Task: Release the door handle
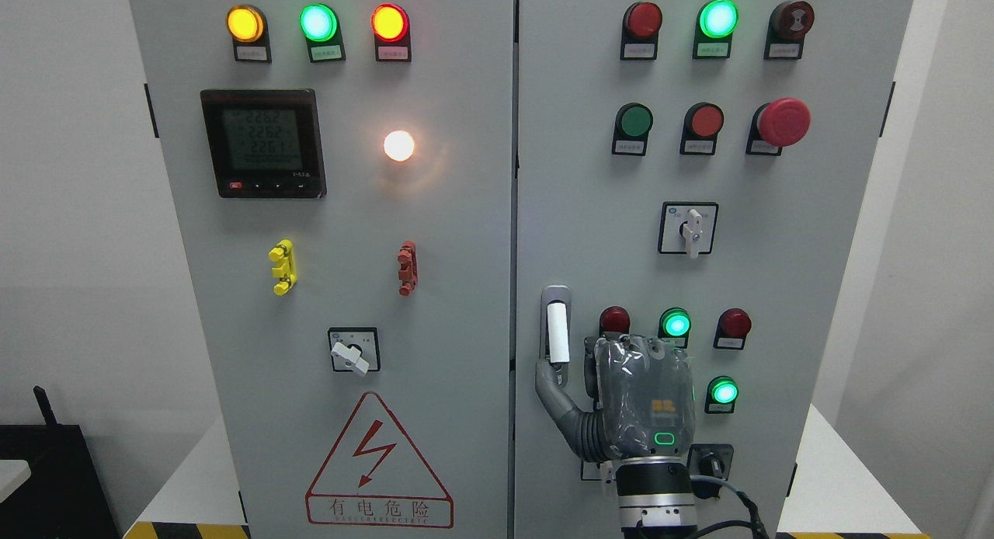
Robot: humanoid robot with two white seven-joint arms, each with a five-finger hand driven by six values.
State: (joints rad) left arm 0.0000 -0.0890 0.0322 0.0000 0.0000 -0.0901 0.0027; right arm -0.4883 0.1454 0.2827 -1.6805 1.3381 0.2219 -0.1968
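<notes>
One right hand (621,391), fingers closed, thumb touching the door handle's (557,333) lower edge.

Plain white wall (70,236) to the left of the grey cabinet, matte, evenly lit, unmarked. A second stretch of white wall (943,236) to the right, with a faint vertical shade line where two surfaces seem to meet. White platform or floor surface (842,485) at the lower right beside the cabinet's base; a like pale surface (198,477) at the lower left. Yellow-and-black hazard striping (182,530) along the bottom edge at the left. Black box-like object (50,477) in the lower left corner, with a thin black stub rising from its top; its nature unclear. Lighting diffuse and cool, no window visible.
</notes>
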